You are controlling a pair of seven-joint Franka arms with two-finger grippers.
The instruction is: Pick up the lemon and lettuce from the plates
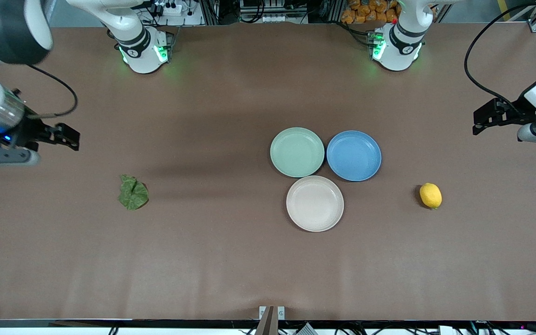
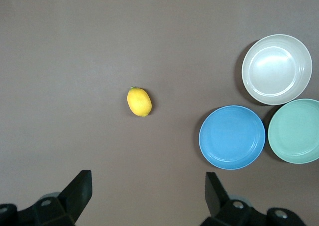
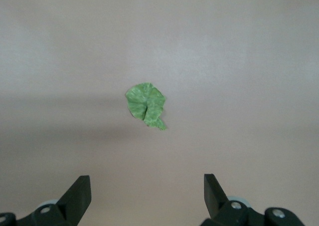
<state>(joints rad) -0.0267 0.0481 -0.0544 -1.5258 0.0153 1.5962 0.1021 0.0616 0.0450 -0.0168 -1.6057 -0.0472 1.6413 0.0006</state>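
Front view: lemon (image 1: 430, 195), lettuce (image 1: 133, 192) off plates (image 1: 315, 203).

lemon (image 1: 430, 195) unobstructed, lettuce (image 1: 133, 192) unobstructed

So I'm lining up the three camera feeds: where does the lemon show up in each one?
Front view: lemon on the bare table, toward the left arm's end, beside the blue plate.
Left wrist view: lemon mid-picture; the blue plate is the shared landmark.
Right wrist view: not in it; only the lettuce.
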